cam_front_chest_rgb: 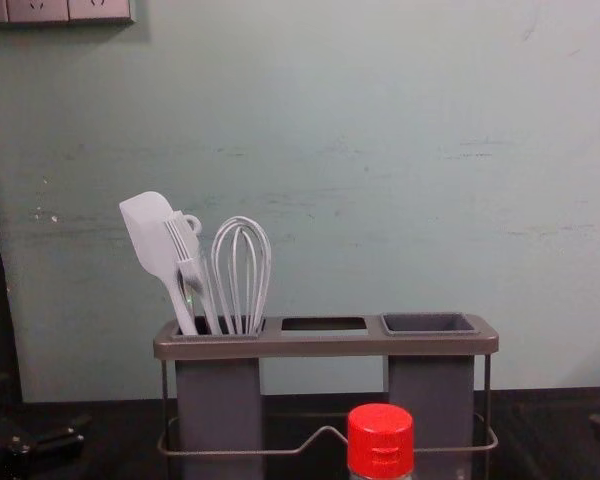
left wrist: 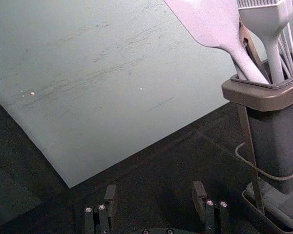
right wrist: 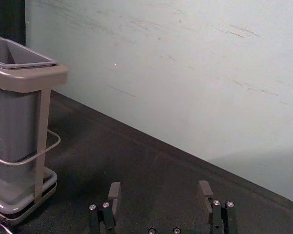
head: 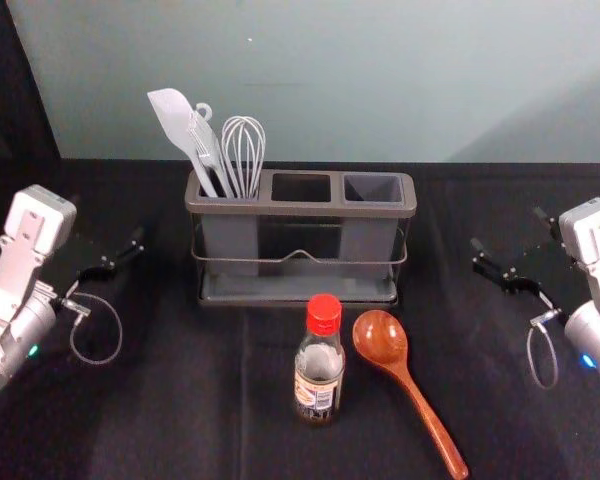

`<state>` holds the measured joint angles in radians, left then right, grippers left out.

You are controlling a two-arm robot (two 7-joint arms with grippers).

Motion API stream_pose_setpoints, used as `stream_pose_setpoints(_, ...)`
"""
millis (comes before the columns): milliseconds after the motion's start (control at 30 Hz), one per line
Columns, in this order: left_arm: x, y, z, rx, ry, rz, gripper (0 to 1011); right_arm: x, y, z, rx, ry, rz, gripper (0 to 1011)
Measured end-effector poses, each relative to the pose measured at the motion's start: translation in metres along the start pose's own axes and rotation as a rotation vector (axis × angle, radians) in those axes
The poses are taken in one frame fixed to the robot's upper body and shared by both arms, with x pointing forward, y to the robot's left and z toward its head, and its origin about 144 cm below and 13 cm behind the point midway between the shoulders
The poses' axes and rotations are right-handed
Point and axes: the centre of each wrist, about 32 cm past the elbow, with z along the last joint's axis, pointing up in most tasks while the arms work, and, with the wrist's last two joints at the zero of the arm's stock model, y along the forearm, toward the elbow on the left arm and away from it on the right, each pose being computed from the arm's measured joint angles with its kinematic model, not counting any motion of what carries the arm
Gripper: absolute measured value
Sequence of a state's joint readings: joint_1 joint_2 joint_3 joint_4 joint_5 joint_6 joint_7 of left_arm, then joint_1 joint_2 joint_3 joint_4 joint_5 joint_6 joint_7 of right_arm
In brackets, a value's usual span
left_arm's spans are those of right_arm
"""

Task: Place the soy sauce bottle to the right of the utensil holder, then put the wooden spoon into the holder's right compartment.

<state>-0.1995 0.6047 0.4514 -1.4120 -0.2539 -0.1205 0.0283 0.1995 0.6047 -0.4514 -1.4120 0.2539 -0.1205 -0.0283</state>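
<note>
In front of the utensil holder (head: pixel 300 209) stands the soy sauce bottle (head: pixel 320 375), beside the wooden spoon (head: pixel 383 340); left gripper (left wrist: pixel 155 190) and right gripper (right wrist: pixel 159 189), at opposite sides, are wide. Bottle placing seems first, needing a careful right-side grasp

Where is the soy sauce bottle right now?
In the head view, the soy sauce bottle stands in front of the utensil holder, near its middle, immediately left of the wooden spoon.
</note>
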Motion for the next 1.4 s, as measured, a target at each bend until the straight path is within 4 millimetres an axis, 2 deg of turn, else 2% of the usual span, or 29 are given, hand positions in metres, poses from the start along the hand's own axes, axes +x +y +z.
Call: stream_pose_setpoints(1400,0.0,0.0,0.0,0.0,0.0,0.0,1000,0.0,0.0,0.0,0.0,0.0,0.0,1002)
